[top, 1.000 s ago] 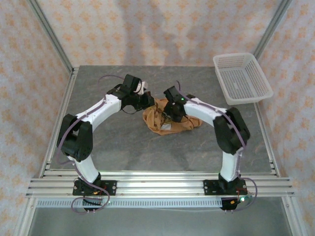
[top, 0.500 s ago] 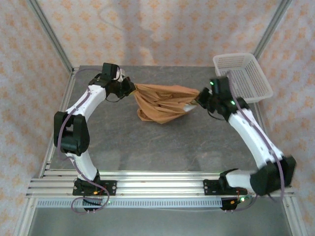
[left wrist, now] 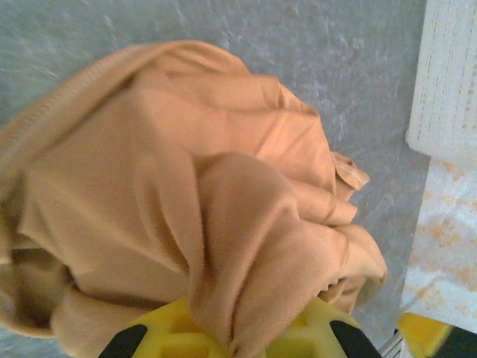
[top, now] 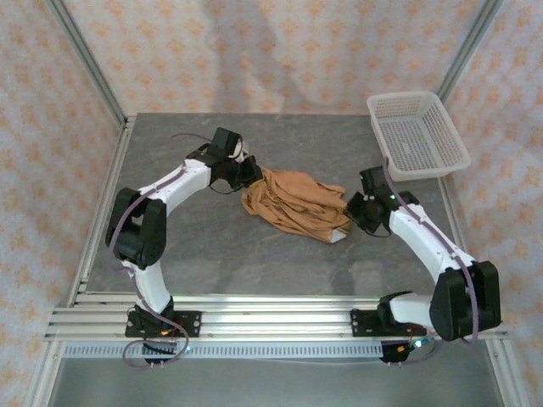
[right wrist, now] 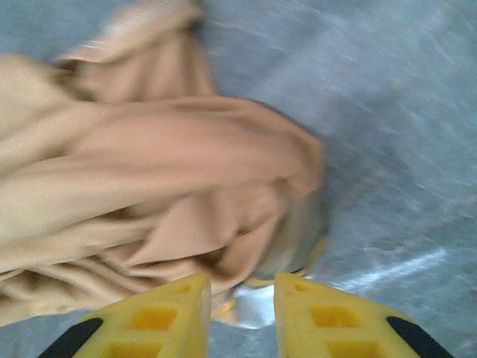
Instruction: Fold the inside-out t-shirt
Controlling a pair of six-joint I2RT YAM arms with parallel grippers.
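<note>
Pinched at its far end in clamped left fingers (left wrist: 164, 339), inside-out t-shirt (top: 297, 203) bunched aslant across counter (top: 212, 246) toward slightly parted, empty right fingers (right wrist: 156, 313) beside its near end.

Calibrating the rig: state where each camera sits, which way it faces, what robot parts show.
Top external: above, behind the bases, looking down at the table; left arm, right arm show.
Left wrist: on the left gripper, facing the t-shirt pinched in its yellow fingers.
Right wrist: on the right gripper, facing the table past parted fingers.
All three share the t-shirt.
</note>
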